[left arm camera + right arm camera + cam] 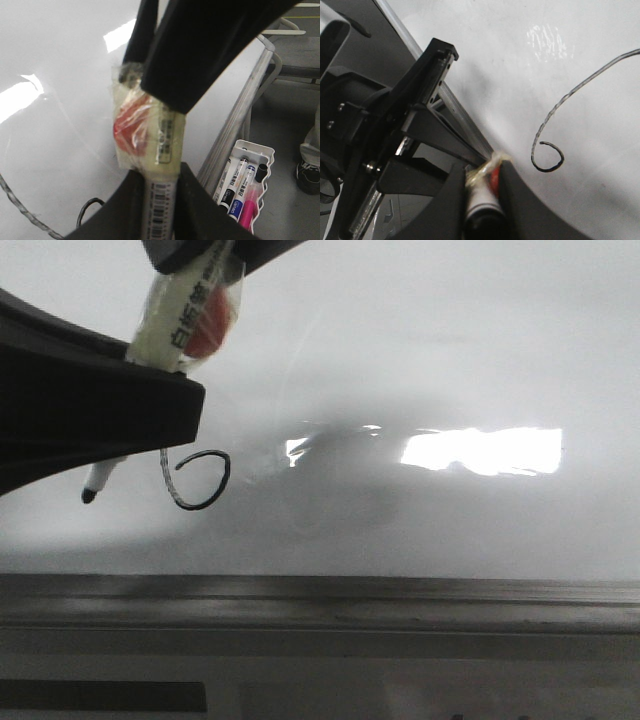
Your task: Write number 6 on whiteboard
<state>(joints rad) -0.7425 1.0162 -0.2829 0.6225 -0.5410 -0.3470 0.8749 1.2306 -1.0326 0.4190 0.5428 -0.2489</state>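
Observation:
The whiteboard (450,360) fills the front view, with its grey frame edge (400,600) nearest the camera. On it is a thin black number 6 (229,472) with an open loop; the right wrist view shows its long slanted stem (555,108). The left gripper (165,370) is shut on a white marker pen (185,310) wrapped in clear tape with a red patch. The pen's black tip (90,495) points down just left of the loop. The right gripper (195,252) is shut on the pen's upper end (482,200). The left wrist view shows both grips on the pen (160,210).
A white tray (267,152) with several spare markers hangs beside the board's frame. A bright rectangular glare patch (480,450) lies on the board at the right. A metal chair frame (280,55) and a person's shoe (307,175) are beyond the board's edge.

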